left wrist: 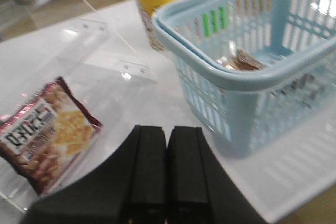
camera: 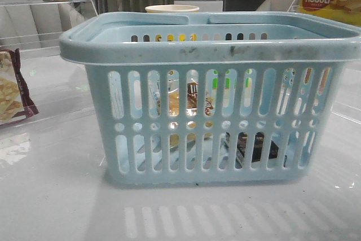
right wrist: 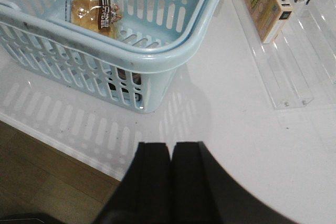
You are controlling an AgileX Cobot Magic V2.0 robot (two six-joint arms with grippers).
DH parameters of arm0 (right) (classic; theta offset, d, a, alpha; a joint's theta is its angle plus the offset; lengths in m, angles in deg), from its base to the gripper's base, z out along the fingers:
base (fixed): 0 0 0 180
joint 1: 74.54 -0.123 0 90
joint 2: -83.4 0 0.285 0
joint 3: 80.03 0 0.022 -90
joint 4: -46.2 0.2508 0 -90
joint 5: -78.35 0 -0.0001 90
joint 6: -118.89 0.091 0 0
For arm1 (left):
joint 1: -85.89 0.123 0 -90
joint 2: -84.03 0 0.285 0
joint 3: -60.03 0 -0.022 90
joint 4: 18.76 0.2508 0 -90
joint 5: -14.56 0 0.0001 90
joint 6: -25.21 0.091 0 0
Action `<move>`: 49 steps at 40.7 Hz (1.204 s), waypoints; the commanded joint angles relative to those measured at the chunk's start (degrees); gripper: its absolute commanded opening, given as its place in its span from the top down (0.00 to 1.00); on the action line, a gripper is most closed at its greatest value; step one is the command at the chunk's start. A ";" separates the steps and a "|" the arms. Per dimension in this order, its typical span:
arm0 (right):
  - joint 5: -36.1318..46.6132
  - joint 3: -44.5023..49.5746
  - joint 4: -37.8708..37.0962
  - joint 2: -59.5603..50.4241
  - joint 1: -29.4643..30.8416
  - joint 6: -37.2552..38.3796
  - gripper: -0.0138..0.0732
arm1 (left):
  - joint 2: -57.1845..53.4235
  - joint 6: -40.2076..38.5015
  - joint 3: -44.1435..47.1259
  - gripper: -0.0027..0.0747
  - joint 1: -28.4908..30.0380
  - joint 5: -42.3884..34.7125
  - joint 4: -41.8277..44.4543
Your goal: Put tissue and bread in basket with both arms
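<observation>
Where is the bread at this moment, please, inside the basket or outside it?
Inside: the bread lies on the floor of the basket.

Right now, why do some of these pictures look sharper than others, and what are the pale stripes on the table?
Front view: sharp, and the basket throws a striped reflection on the glossy table. Left wrist view: soft and blurred, so the cracker packet lettering smears. Right wrist view: crisp; light through the slots casts pale stripes beside the basket, and the bread shows clearly.

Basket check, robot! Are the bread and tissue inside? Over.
Both tools shut, empty, outside basket. Bread inside. Dark packet on basket floor, likely tissue. Nothing in the way.
</observation>
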 commanded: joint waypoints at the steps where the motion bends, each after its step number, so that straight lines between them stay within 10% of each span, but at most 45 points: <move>1: 3.60 -1.45 -1.78 0.37 0.03 -0.04 0.78 | -3.95 -0.52 3.97 0.85 4.81 -14.38 -0.58; 49: 3.60 -1.45 -1.78 0.37 0.03 -0.04 0.78 | -17.00 -12.61 30.45 0.85 16.04 -36.66 4.55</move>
